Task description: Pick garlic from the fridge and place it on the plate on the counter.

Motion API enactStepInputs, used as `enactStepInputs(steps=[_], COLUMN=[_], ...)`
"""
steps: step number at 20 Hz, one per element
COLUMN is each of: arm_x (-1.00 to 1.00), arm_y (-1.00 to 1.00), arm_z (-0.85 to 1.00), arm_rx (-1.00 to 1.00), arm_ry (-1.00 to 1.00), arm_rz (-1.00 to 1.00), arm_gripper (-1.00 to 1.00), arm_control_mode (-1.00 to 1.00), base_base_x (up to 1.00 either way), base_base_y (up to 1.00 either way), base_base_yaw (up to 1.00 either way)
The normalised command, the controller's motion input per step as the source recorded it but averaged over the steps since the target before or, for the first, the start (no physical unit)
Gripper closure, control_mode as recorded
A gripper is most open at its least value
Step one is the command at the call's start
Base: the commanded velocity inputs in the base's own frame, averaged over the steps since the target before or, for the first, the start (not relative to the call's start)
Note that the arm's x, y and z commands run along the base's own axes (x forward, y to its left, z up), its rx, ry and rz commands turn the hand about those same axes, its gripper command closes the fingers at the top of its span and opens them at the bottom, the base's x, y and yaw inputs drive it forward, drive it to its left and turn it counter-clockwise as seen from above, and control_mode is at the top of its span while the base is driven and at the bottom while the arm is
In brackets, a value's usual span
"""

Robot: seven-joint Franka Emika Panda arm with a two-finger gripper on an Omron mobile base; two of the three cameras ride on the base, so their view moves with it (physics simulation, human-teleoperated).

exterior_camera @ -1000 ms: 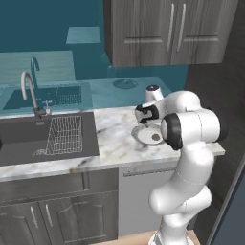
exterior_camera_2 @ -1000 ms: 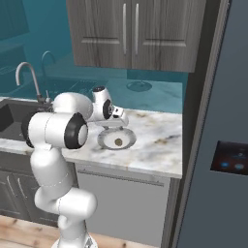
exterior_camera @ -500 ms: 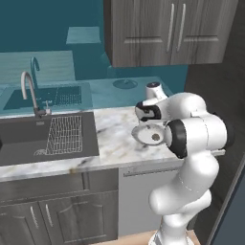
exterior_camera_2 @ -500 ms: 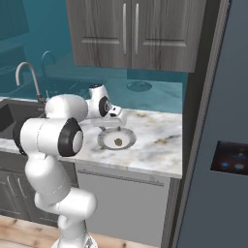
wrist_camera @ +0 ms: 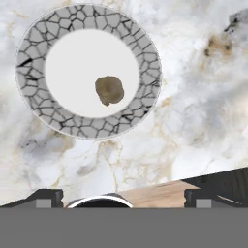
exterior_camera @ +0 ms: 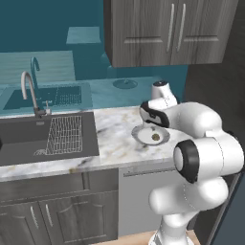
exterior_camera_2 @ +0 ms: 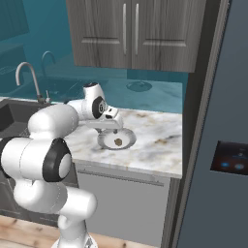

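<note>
A: Where is the tiny rounded olive-brown garlic lump?

B: It lies on the small round plate with a white centre and a grey crackle-patterned rim. It sits on the white part, a little off the middle, clear of the rim. Nothing touches it.

A: And the plate?

B: It rests flat on the white-grey marble bench with tan veining, near the bench's front edge, over a light grey dishwasher front. The dark rectangular sink basin with its wire rack is well apart from it, at the other end of the slab.

A: What about the robot's hand?

B: It hangs above the plate and points down at it. Its two dark finger tips stand wide apart, one at each lower corner of the hand view, and there is nothing between them. The hand does not touch the plate or the garlic.

A: Can you see the fridge?

B: Yes, the tall slate-blue fridge stands just beside the bench's end in the right base view. Its dark panel with blue lights faces the camera. The door looks closed.

A: Anything above the bench?

B: Dark grey wood wall cabinets with thin vertical handles hang over it, against a teal wall.
</note>
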Motion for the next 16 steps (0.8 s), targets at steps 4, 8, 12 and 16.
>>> enactStepInputs(steps=[4,8,12,16], arm_x=[-0.02,-0.03,-0.07,-0.18], arm_y=[0.00,0.09,0.23,0.16], arm_z=[0.64,0.16,0.03,0.01], arm_rx=[0.00,0.00,0.00,0.01], arm_ry=[0.00,0.00,0.00,0.00], arm_rz=[-0.02,0.00,0.00,0.00], arm_gripper=[-1.00,-1.00,-1.00,-1.00], arm_control_mode=[-1.00,-1.00,-1.00,-1.00], base_base_x=[0.00,0.00,0.00,0.00], base_base_y=[0.00,0.00,0.00,0.00], base_base_yaw=[0.00,0.00,0.00,0.00])
